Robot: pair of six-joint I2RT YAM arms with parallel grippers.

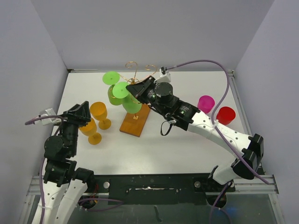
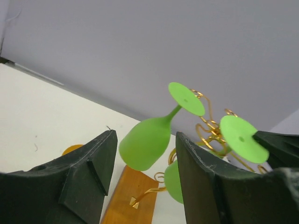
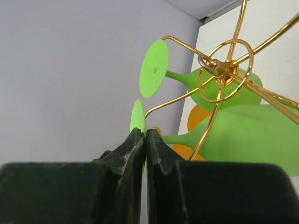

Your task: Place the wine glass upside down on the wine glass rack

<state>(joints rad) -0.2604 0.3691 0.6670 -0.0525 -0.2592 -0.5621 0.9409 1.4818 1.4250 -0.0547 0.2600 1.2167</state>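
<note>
A white surface (image 1: 187,140) filled the middle of the scene, matt and evenly lit, with only soft, short shadows on it. Three plain pale grey walls closed it in: a back wall (image 1: 149,32) along the far edge, a left wall (image 1: 23,70) and a right wall (image 1: 275,70) slanting in at the sides. A thin dark seam ran where the back wall met the surface. At the near edge a black plate (image 1: 154,186) lay across a silvery metal rail (image 1: 35,187). Below that, a dull grey-green floor (image 1: 187,212) showed. The light came from above, diffuse and without glare.
</note>
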